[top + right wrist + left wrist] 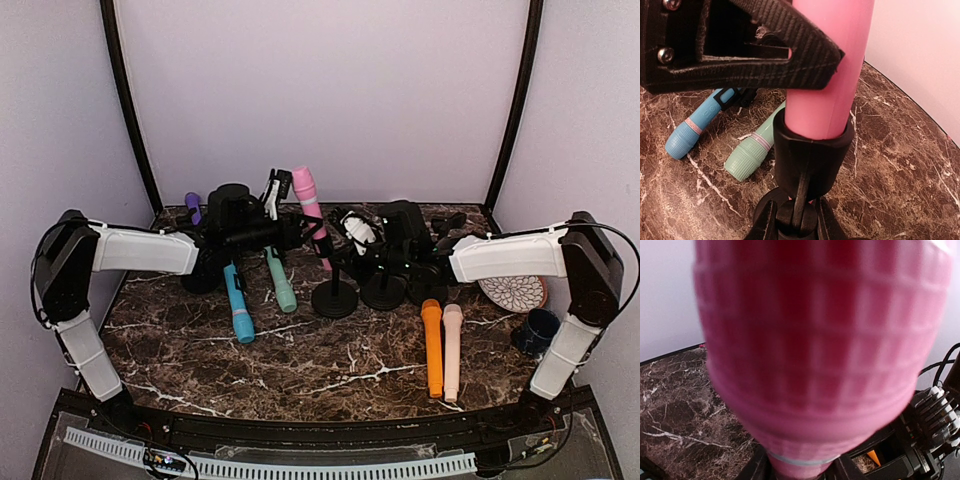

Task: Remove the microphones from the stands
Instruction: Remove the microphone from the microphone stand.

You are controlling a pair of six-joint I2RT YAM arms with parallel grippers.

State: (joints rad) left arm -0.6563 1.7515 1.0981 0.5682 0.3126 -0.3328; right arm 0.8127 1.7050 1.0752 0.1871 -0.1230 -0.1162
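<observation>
Pink microphone (308, 203) is up in its stand (334, 297), tilted, head leaning toward the back left corner of the marble counter (330, 375). It sits toward the back edge, roughly midway between the left and right edges.

Left gripper (288, 207) is right at the head. From the left wrist the pink grille (815, 365) fills nearly the whole view, and two dark fingers (757, 469) flank the neck just below the silver ring. The jaws stand partly apart around that neck, but whether they are pressing on it I cannot tell.

Right gripper (335, 240) is lower down, on the stand just below its clip. In the right wrist view one ribbed black finger (790, 60) of the left gripper lies flat across the pink handle (827, 75), just above the stand's black clip (810, 160). Its partner is hidden behind the handle. By the look of it, the right gripper is clamped on the stand. The handle's lower end is seated in the clip.

On the counter beside the stand's left lie a blue microphone (238, 308) and a green microphone (280, 282). An orange microphone (432, 345) lies nearer the right edge.
</observation>
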